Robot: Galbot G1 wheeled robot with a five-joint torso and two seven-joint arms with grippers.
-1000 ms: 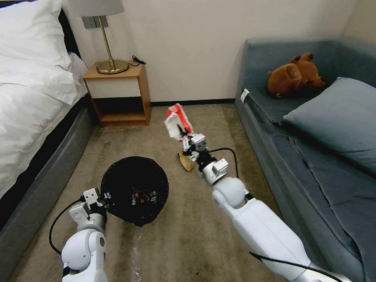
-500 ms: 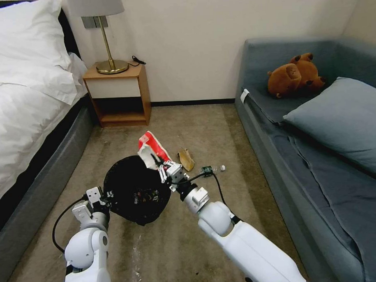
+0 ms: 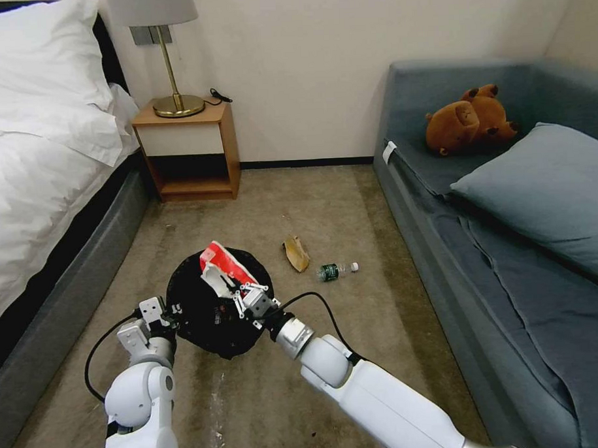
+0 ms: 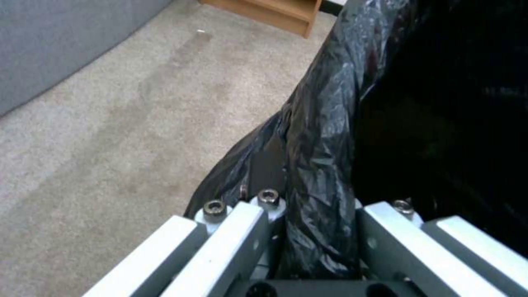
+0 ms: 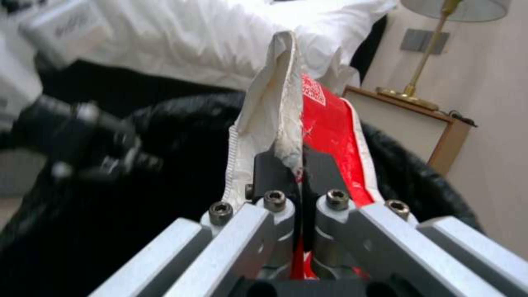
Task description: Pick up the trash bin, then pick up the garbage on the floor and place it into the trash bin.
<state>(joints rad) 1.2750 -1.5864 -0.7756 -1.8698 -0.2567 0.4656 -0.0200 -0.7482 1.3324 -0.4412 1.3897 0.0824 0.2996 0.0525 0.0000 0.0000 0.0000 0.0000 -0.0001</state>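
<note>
The right gripper (image 5: 302, 165) has its fingers (image 5: 270, 167) pressed together on the lower edge of the red-and-white wrapper (image 5: 324, 136), which stands up from the pinch over the open mouth of the trash bin (image 3: 213, 305). The wrapper looks very light and soft (it folds and creases by itself), so I judge that a thin pinch at one edge, as here, is enough, and that it may cling to the pads a little when let go. The left gripper (image 4: 313, 231) has its fingers (image 4: 234, 231) closed on the rim of the bin, with the crinkly black bag (image 4: 324, 136) caught between them. The bin seems light but the bag is slippery plastic, so the hold should be on the stiff rim under the bag and not on loose film alone. The bin is at the left arm's end, low in front of the robot, between the bed (image 3: 36, 194) and the sofa (image 3: 508, 210). On the carpet (image 3: 351, 209) just past the bin I count two more pieces: one tan paper scrap (image 3: 297, 253) and one small clear bottle (image 3: 336, 270) with a green label, near each other but apart. So I count one bin, one wrapper held, two pieces on the floor.
</note>
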